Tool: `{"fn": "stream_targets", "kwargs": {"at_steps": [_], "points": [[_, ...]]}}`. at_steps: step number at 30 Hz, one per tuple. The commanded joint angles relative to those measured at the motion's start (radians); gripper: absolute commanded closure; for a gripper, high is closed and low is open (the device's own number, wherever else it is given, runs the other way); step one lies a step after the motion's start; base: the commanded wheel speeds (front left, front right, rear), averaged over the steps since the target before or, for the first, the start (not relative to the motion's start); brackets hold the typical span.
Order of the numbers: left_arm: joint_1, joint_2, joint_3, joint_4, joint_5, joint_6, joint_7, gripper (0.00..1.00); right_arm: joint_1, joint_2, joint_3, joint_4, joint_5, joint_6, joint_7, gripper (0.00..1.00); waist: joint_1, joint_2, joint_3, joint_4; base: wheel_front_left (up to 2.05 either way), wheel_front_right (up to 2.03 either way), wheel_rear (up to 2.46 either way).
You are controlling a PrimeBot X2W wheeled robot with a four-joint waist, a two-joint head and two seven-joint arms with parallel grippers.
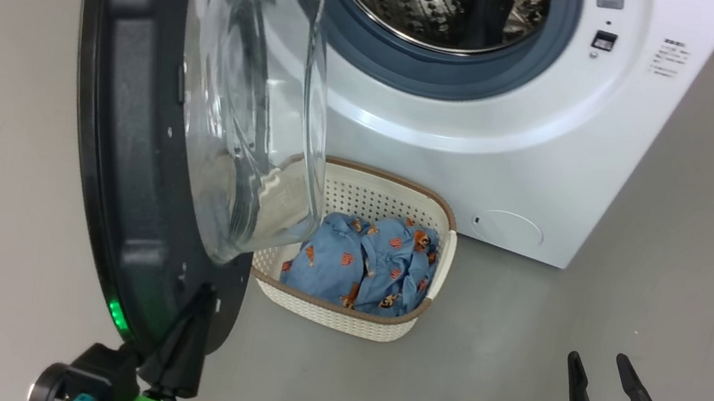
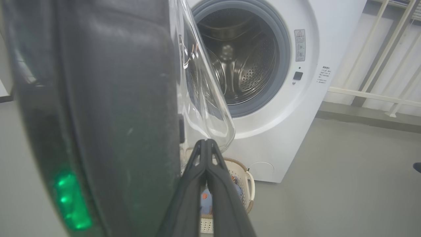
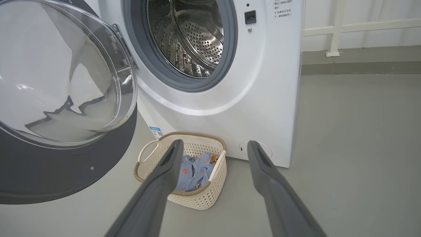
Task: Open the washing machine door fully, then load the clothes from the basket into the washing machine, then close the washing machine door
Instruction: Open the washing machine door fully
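While door (image 1: 121,123) hangs beside basket (image 1: 402,184) of clothes (image 1: 362,261), left jaws closed at rim, right jaws apart.

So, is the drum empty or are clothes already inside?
Empty, as far as it shows: the drum is bare perforated steel, and the clothes lie bunched in the basket.

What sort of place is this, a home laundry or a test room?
Likely a plain laundry or test room, I can't tell which: a big white front-loading washing machine stands on bare grey floor, a cream perforated plastic basket of light-blue printed clothes before it, white railing behind.
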Motion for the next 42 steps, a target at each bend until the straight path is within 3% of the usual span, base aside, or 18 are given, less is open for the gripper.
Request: {"fn": "stream_targets", "kwargs": {"at_steps": [1, 15, 32, 42], "points": [[-0.005, 0.021, 0.057, -0.026, -0.014, 0.019, -0.004, 1.0, -0.017, -0.008, 0.028, -0.019, 0.0, 0.003, -0.007, 0.0, 0.0, 0.0, -0.009, 0.022, 0.0, 0.0, 0.0], [-0.008, 0.076, 0.193, 0.017, -0.077, 0.057, -0.005, 1.0, -0.014, -0.012, 0.042, -0.012, 0.005, 0.003, -0.007, 0.0, 0.0, 0.0, -0.018, 0.031, 0.0, 0.0, 0.0], [-0.136, 0.168, 0.401, 0.216, -0.115, 0.049, -0.006, 1.0, -0.044, -0.036, 0.056, -0.015, 0.005, 0.003, -0.007, 0.0, 0.0, 0.0, 0.006, -0.011, 0.0, 0.0, 0.0], [-0.189, 0.189, 0.499, 0.293, -0.103, 0.019, -0.007, 1.0, -0.053, -0.037, 0.055, -0.01, 0.007, 0.003, -0.007, 0.0, 0.0, 0.0, 0.016, -0.022, 0.0, 0.0, 0.0]]}}
